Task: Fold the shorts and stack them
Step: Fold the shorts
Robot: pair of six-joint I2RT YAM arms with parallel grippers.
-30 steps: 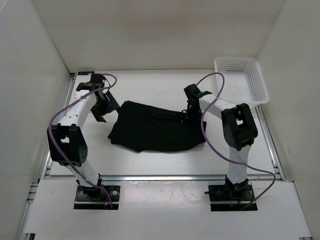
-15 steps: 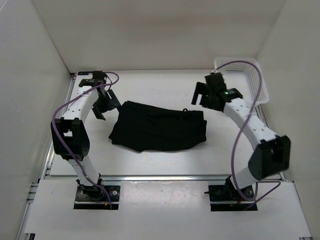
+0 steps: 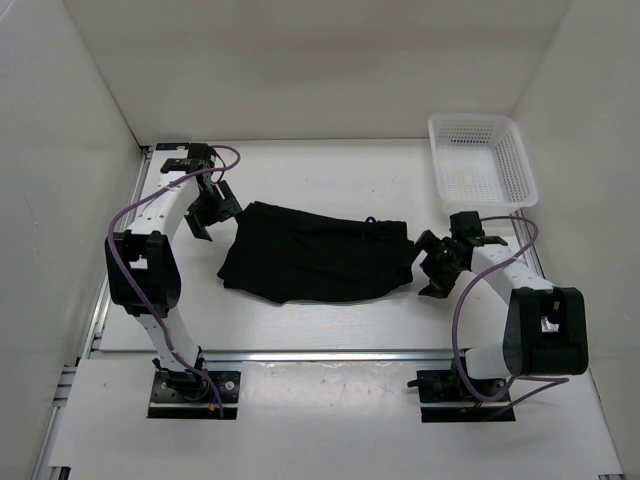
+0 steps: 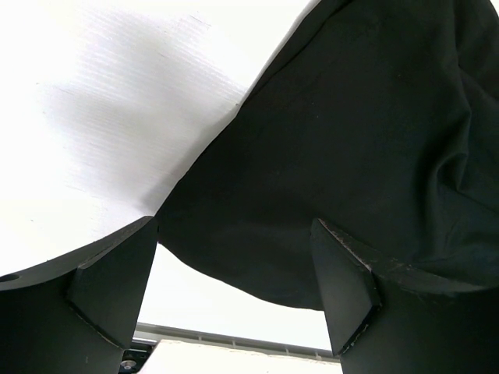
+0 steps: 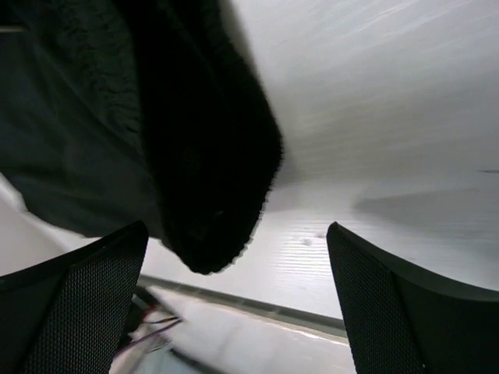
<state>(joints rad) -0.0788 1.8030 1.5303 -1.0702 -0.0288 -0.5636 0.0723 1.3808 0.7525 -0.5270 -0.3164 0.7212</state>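
Judging by how things lie, the task sits between folds: nothing is held, and the next grasp has not begun. On the left, the left gripper (image 3: pixel 205 208) hangs just beside the left end of the shorts (image 3: pixel 315 252), jaws spread wide and empty. In its wrist view a rounded corner of the cloth lies flat on the table (image 3: pixel 330 170), ahead of the two fingers (image 4: pixel 117 280) and between them. The shorts lie across the middle of the table as one flat dark shape, long side running left to right, not touched by either arm. At their right end the right gripper (image 3: pixel 437 262) is low and close to the cloth, also released and empty. Its wrist view shows a thick doubled edge nearer its left finger, bare table before the other. A next fold would likely need each gripper to close on only the top layers at its own end. The basket (image 3: pixel 480 165) stands well apart in the far right corner.
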